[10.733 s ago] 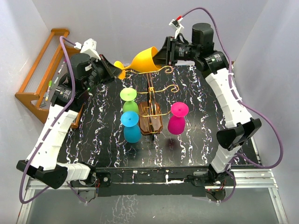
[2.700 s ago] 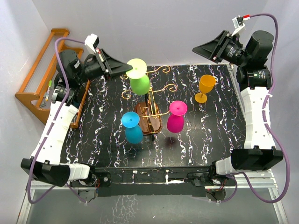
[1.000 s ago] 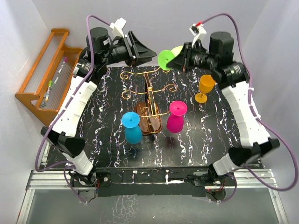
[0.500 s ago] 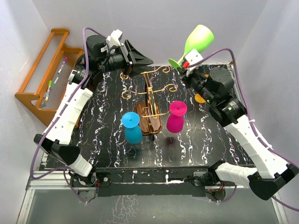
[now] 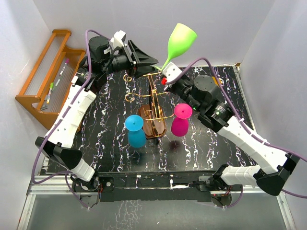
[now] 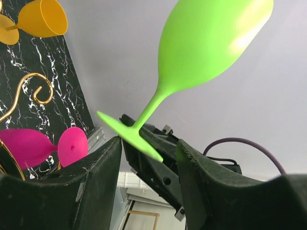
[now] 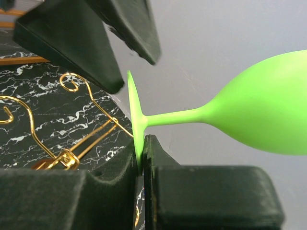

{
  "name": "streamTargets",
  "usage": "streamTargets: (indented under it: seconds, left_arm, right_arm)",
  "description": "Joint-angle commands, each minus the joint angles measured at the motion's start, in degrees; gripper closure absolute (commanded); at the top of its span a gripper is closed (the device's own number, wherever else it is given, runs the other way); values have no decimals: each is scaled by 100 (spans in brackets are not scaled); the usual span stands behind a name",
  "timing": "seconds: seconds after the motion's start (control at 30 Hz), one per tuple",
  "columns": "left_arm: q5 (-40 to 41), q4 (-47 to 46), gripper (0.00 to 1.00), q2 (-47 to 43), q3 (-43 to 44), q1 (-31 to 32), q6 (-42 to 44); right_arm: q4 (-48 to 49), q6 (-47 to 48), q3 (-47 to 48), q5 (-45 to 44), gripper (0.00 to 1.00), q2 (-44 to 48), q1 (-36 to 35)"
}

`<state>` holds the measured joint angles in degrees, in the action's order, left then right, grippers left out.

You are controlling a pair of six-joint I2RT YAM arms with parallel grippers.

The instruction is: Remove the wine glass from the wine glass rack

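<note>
- The table (image 5: 108, 143) is black with white veining, closed in by plain pale walls (image 5: 96, 14).
- My right arm (image 5: 240, 136) stretches from lower right to the top centre of the overhead view.
- The right claw (image 5: 166, 73) pinches the foot of the green wine glass (image 5: 181, 39), raised over the far end of the wine glass rack (image 5: 154, 115).
- The left claw (image 5: 146, 61) hangs partly open just left of it.

White walls (image 5: 120, 14), black marbled table (image 5: 201, 148)
</note>
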<state>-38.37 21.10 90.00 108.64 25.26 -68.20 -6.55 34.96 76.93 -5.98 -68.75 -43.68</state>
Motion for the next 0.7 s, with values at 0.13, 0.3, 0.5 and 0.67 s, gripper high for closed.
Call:
streamTargets:
  seconds: [0.13,0.3,0.5,0.67]
  left_arm:
    - [-242,-179,54,-299,-141,14,-108]
    - [-515,-299,71,-277,-284,14,-117]
    - [-618,-30,80,-191,-300,15,104]
    - [-623,199,82,-103,-266,14,298]
  right_arm:
    - [710,343,138,-355,92,-163,-349]
    - [811,434,93,-408,92,-155,-442]
    - [848,605,-62,-455,92,-42,-552]
    - [933,861,-252,-510,92,123,-625]
